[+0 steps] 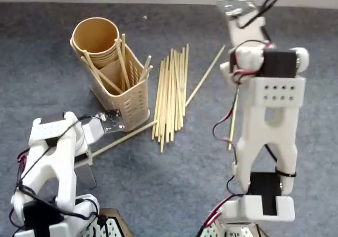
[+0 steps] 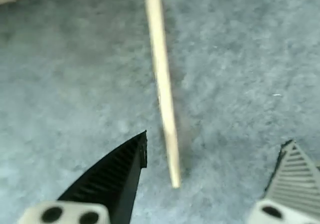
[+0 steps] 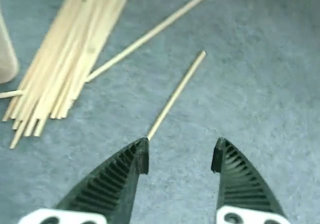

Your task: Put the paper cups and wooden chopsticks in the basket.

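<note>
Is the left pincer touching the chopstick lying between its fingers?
Apart. In the left wrist view the chopstick lies inside the open left pincer, with grey carpet showing between it and each finger.

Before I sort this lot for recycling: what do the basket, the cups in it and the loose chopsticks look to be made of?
The basket is probably moulded plastic, beige and matte, judging by its even slotted wall. The cups look like tan uncoated paper, nested, with a thin rolled rim. The chopsticks are pale bare wood or bamboo without gloss; which of the two cannot be told.
</note>
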You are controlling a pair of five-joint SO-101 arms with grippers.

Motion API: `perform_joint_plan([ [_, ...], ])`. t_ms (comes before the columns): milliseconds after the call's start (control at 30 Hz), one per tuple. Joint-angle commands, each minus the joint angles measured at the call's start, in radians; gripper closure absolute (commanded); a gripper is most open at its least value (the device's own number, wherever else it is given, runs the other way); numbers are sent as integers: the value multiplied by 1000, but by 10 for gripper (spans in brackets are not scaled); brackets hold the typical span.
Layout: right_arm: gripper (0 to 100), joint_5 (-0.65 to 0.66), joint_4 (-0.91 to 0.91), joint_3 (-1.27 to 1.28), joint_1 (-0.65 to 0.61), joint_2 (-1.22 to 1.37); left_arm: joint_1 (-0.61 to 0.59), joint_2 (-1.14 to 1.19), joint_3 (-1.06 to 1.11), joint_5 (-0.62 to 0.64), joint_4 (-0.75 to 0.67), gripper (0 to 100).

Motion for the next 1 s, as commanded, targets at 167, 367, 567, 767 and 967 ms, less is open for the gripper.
perform_joint_plan([
  [167,786,64,-96,-33,171,150,104,102,-5,-133,-31,614],
  [367,786,75,-208,-35,263,302,102,203,-30,-132,-91,658],
  [567,786,77,-231,-35,274,363,101,260,-125,-14,-100,905],
  [767,786,77,-263,-35,275,410,53,372,-243,129,-172,971],
  [967,786,77,-265,-35,274,418,-12,418,-306,149,-169,994],
])
